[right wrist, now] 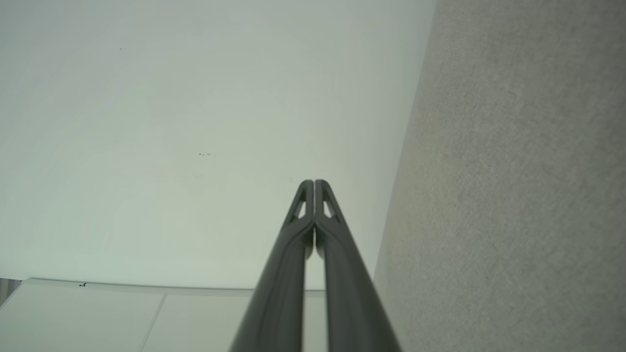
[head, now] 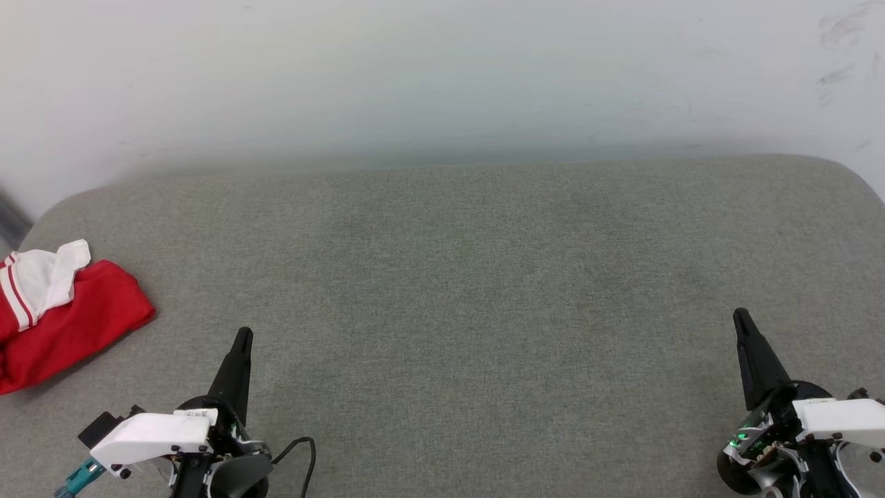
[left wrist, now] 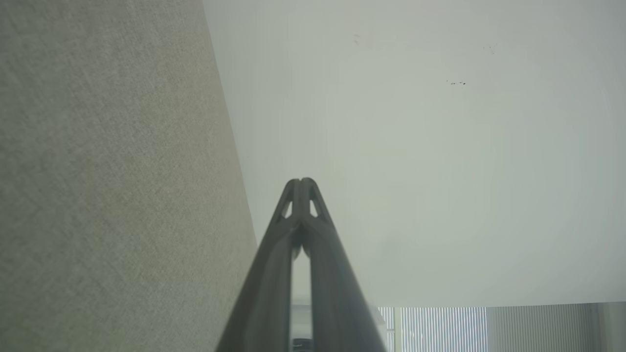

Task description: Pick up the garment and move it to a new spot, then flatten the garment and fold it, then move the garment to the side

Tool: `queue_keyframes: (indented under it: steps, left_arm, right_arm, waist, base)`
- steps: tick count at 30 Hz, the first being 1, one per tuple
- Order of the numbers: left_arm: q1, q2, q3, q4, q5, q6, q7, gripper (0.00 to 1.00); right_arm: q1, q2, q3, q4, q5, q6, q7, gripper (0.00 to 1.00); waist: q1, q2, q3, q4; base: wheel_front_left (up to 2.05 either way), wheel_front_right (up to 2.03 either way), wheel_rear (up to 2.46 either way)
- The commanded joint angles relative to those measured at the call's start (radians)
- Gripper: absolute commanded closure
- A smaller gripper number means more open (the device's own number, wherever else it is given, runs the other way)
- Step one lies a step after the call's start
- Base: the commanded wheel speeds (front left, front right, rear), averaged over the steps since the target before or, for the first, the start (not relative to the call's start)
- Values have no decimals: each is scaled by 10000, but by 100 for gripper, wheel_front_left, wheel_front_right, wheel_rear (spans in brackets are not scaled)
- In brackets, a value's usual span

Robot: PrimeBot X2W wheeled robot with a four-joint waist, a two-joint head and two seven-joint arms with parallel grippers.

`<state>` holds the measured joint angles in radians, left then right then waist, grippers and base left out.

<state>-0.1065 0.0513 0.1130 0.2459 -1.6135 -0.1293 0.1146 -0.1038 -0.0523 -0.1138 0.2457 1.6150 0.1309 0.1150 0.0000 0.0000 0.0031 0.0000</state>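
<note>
shirt [head: 83,325] heaped at the far left edge of the grey padded surface [head: 442,277]
it is judged light, soft and limp, best pinched at a free red edge; the left gripper [head: 243,337] and right gripper [head: 740,317] are seen with jaws pressed together, holding nothing.

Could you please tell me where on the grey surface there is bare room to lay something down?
The whole middle of the grey surface is bare, from the wall down to the gap between the left gripper and right gripper. The right side is bare too. Only the left edge is crowded, by the red garment.
</note>
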Motion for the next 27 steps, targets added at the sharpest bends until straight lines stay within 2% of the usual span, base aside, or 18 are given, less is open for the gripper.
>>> queue_keyframes:
  steps: [1,27]
  left_arm:
    - [-73,-12,22,2,15,-48,12,100]
    - [-73,-12,22,2,15,-48,11,100]
  right_arm:
    - [-124,31,5,7,-44,-3,5,100]
    - [-124,31,6,7,-44,-3,4,100]
  waist:
    - [0,0,0,0]
    - [0,0,0,0]
  base:
    - [0,0,0]
    - [0,0,0]
